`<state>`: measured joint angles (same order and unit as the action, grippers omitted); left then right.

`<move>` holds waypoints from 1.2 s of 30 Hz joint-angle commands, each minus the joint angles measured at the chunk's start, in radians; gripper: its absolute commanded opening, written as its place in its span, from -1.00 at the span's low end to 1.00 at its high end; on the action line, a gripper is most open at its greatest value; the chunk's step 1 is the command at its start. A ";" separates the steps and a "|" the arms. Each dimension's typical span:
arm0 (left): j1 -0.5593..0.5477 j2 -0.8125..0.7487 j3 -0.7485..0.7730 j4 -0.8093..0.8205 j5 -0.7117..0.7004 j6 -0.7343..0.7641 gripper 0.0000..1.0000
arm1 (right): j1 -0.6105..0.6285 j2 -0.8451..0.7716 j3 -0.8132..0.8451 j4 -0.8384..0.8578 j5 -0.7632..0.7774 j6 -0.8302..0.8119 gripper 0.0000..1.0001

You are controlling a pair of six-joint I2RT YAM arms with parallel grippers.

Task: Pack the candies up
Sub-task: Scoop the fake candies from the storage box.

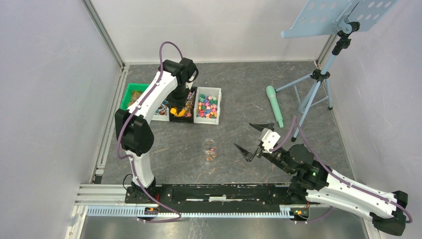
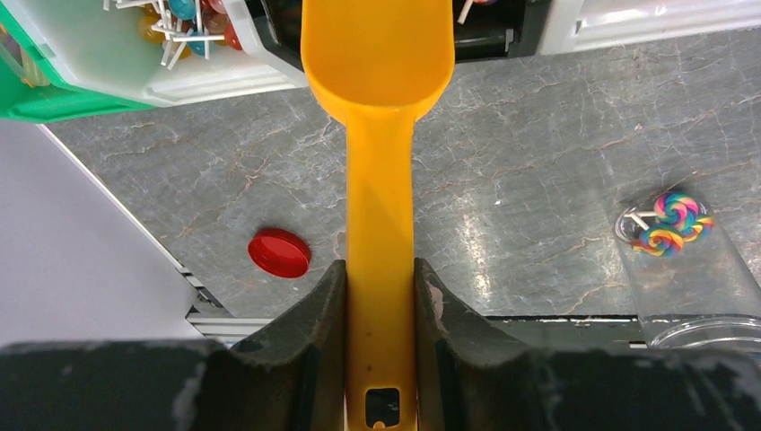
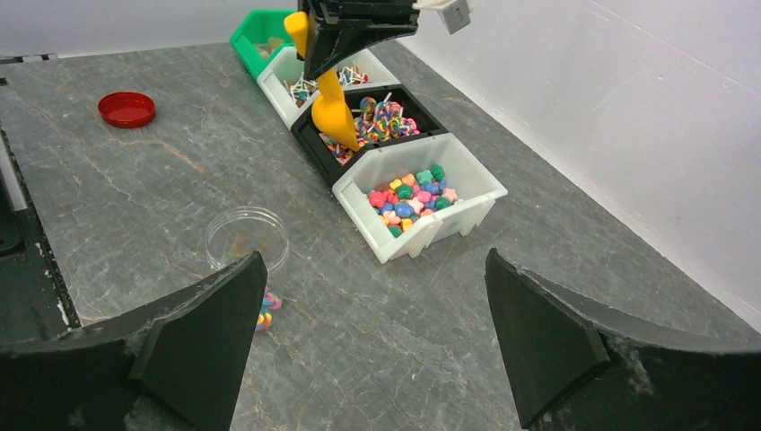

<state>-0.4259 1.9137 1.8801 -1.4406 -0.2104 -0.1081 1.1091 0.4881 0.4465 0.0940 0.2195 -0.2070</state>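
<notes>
Left gripper [image 2: 380,269] pinches the handle of the orange plastic scoop [image 2: 380,171], whose bowl hangs over the black plastic bin [image 3: 316,154]. Touching that bin's right side, a white plastic bin [image 3: 467,212] holds the small multicoloured candies [image 3: 408,199]. Right of the black bin and nearer the arms, the right gripper [image 3: 372,259] hovers with its jaws spread wide

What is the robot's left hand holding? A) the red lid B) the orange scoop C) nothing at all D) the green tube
B: in the left wrist view, the left gripper is clamped on the handle of the orange scoop, one finger on each side.
</notes>
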 commanded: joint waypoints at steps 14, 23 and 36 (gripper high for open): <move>0.011 -0.128 -0.242 0.217 0.035 -0.050 -0.95 | -0.003 0.104 0.012 0.084 0.286 0.149 0.96; 0.032 -0.189 -0.319 0.279 0.080 -0.045 -0.95 | -0.191 0.513 0.272 0.057 0.183 0.357 0.80; 0.037 -0.151 -0.286 0.302 0.159 -0.015 -0.95 | -0.398 1.018 0.519 0.224 0.049 0.448 0.24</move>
<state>-0.3866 1.7550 1.5639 -1.1515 -0.1261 -0.1257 0.7307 1.4040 0.8970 0.2047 0.3035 0.1894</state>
